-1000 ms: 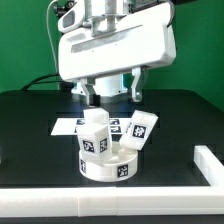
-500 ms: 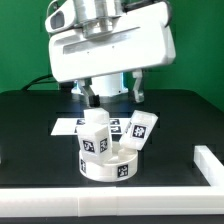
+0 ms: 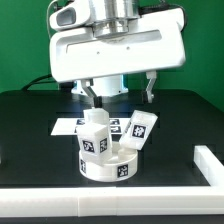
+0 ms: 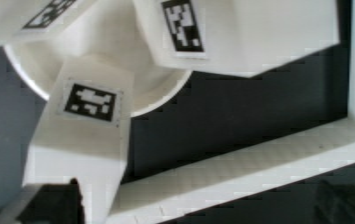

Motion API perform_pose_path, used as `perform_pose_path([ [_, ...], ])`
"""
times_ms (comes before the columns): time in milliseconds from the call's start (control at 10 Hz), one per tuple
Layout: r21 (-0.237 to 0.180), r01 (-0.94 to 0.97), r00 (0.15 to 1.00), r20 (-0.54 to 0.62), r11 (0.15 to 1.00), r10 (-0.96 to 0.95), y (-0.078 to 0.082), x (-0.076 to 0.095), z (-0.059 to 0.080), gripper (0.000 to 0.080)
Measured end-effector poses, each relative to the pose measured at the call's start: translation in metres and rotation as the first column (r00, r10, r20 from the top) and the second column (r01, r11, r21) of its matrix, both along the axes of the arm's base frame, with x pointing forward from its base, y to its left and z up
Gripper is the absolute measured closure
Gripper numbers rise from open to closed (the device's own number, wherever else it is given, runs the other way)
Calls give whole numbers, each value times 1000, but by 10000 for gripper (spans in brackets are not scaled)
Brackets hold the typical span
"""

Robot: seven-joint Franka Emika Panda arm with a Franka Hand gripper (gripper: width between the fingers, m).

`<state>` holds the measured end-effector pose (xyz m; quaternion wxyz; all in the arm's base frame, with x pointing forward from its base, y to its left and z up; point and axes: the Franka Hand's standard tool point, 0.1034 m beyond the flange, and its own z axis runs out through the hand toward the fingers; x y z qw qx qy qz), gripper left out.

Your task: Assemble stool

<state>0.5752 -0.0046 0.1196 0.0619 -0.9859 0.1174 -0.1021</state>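
**Stool partly assembled, gripper clear**

Seat (image 3: 105,164) sits on the black table (image 3: 40,140), just in front of the marker board (image 3: 66,126). Three legs (image 3: 95,136) stand on it. Gripper (image 3: 118,96) hovers above, fingers (image 3: 150,90) spread, holding nothing.

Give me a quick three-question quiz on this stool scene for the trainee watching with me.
1. True or false: the fingers are shut on one of the legs.
2. In the exterior view, how many legs stand up from the round seat? A) none B) three C) four
3. In the exterior view, what lies on the table at the exterior view's right edge?

Key
1. False: the fingers are open above the stool and hold nothing.
2. B: two left legs and a right leg that tilts outward.
3. The white rail.
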Motion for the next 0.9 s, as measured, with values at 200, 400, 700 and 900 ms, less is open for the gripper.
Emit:
perform_pose_path([
  [200, -62, -162, 986, 23, 985, 163, -4, 1, 1, 151],
  [400, -175, -412, 906, 26, 894, 422, -5, -1, -1, 151],
  [700, -249, -665, 735, -54, 704, 676, 8, -2, 1, 151],
  [900, -273, -710, 688, -71, 649, 723, 3, -2, 2, 151],
])
